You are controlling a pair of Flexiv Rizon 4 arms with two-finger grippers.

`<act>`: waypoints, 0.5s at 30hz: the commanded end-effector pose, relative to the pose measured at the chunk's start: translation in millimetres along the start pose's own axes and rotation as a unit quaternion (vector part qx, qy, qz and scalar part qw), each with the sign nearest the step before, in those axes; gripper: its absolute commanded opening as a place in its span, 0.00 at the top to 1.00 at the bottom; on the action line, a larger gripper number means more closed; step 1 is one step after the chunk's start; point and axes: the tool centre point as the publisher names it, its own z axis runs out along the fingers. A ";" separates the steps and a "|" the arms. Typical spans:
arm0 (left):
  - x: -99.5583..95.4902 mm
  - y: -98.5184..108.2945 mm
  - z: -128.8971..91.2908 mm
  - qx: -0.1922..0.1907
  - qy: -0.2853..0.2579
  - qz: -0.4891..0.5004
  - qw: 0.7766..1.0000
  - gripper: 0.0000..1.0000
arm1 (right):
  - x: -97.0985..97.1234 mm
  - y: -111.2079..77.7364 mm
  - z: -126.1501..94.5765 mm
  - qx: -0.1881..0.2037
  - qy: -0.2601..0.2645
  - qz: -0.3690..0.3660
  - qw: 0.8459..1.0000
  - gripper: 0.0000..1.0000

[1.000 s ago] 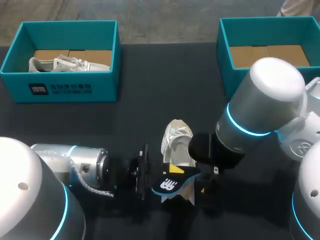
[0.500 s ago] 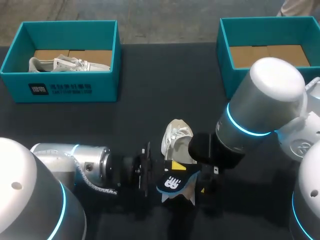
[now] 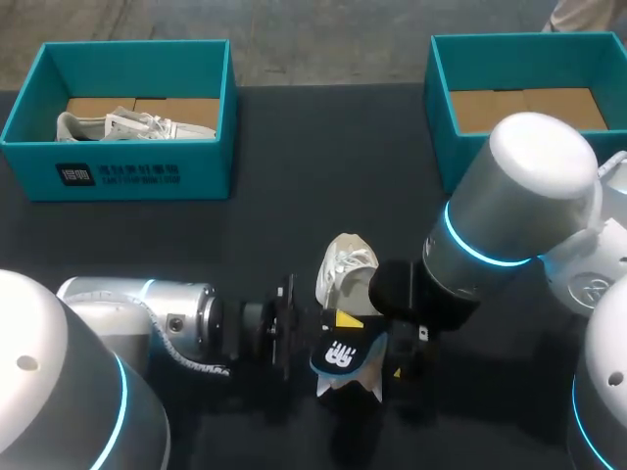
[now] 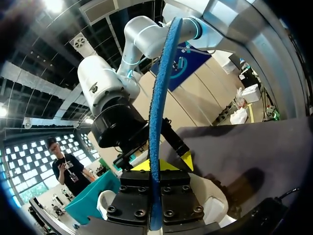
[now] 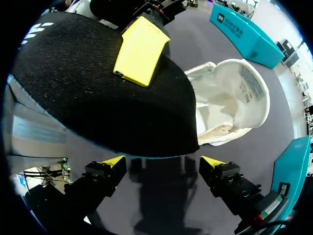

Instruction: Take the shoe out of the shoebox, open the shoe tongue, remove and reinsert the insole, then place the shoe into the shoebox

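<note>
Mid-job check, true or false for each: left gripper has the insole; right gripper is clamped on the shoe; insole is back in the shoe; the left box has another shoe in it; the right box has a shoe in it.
1. The left gripper is shut on the insole. True.
2. The right gripper is clamped on the shoe. False: its fingers are open with nothing between them, and the shoe lies on the table ahead of it.
3. The insole is in the shoe. False: it is out, held beside the shoe.
4. The left box holds a second shoe. True.
5. The right box holds a shoe. False: only its cardboard floor shows.
</note>
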 end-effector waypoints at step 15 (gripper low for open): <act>-5.2 1.4 8.2 0.008 0.007 0.008 1.000 1.00 | 1.3 -0.9 0.8 0.000 -0.001 0.000 1.000 0.00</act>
